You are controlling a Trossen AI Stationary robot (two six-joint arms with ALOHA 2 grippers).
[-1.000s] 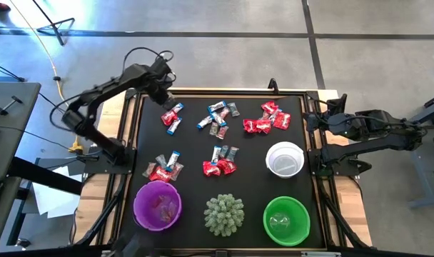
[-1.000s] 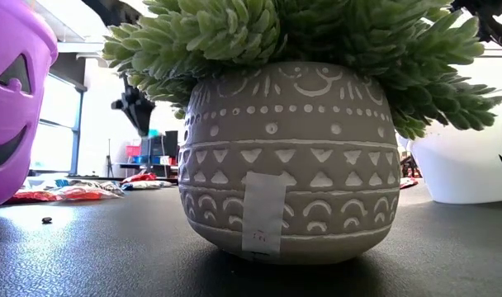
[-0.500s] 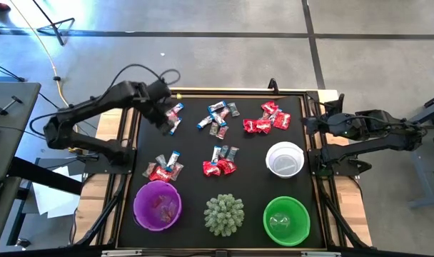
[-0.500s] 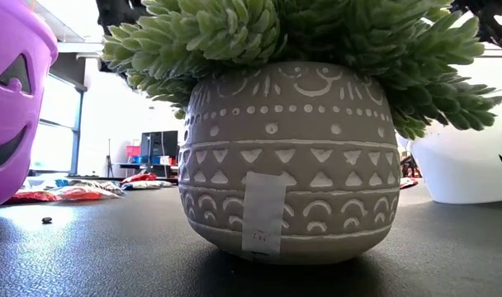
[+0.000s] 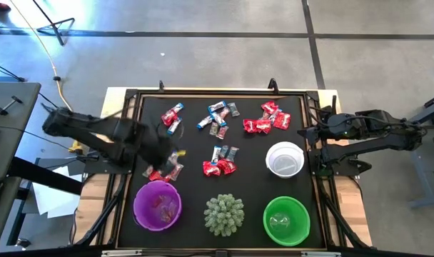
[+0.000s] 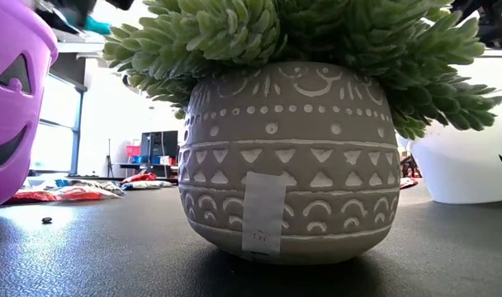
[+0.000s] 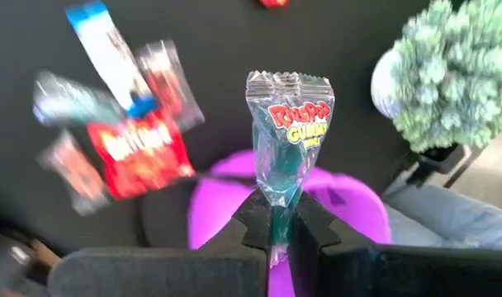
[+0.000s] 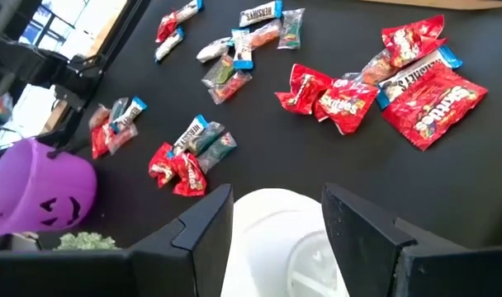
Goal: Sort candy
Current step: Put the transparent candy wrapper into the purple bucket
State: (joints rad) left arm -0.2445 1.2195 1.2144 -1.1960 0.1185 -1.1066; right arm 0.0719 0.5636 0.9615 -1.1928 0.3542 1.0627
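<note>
My left gripper (image 5: 169,153) hangs over the near-left pile of candy (image 5: 162,171), just beyond the purple bowl (image 5: 158,205), and is shut on a clear packet with a blue sweet (image 7: 286,140). In the left wrist view the purple bowl (image 7: 350,198) lies under the packet. Other piles of red, blue-and-white and clear sweets lie flat on the black mat: far left (image 5: 173,118), far middle (image 5: 218,118), far right (image 5: 268,118) and centre (image 5: 220,163). My right gripper (image 8: 276,239) waits open at the table's right edge, over the white bowl (image 8: 276,227). My left gripper (image 7: 276,219) pinches the clear packet by one end (image 7: 276,198) between its two fingers. The rest of the packet sticks out past the fingertips, its crimped end (image 7: 288,81) farthest out. The packet is lifted clear of the mat, above the purple bowl's far rim.
A white bowl (image 5: 285,158) and a green bowl (image 5: 286,220) stand on the right. A spiky pale-green plant in a patterned pot (image 5: 224,214) stands near the middle of the near edge and fills the low view (image 6: 284,157). A raised frame (image 5: 217,93) edges the mat.
My left gripper has travelled from the far-left candy pile toward the table's near edge, carrying the clear packet with it. It now hangs by the purple bowl. The right arm has moved only a little.
</note>
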